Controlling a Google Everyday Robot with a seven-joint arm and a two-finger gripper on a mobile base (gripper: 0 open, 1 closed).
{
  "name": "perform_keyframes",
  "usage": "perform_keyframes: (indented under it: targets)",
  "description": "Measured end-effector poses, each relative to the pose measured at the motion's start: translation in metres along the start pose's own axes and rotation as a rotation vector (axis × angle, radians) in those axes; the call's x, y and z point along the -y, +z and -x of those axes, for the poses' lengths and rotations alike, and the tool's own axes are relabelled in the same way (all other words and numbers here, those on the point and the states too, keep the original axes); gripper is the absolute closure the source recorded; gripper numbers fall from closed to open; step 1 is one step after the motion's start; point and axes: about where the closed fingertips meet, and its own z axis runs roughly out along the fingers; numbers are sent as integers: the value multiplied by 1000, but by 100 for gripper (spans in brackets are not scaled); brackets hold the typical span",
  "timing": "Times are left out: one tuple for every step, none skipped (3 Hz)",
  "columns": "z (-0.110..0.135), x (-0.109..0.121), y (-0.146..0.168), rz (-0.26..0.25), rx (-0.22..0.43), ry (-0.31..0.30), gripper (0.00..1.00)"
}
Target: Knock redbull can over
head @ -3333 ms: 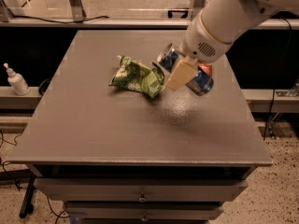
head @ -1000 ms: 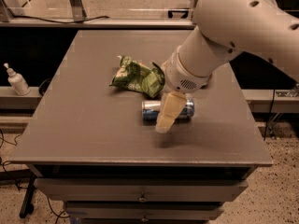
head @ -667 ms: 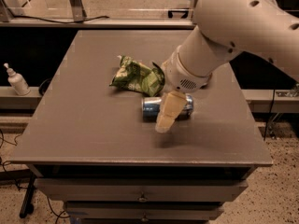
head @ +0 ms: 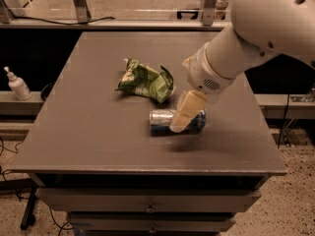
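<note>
Can (head: 161, 121) on side on table (head: 93, 132); likely light, thin-walled, slick, rolls. Gripper (head: 184, 113) over its middle; spread or closed, cannot tell. Best hold: midbody.

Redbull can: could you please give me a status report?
Hand low over the redbull can. Can lying on its side on table. Crumpled green bag just behind, not blocking.
</note>
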Motion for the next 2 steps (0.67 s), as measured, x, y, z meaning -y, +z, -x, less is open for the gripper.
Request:
perform_keyframes:
  targets:
    - [-22, 28, -30, -100, 103, 116, 0]
    - [-40, 53, -72, -210, 199, 204, 0]
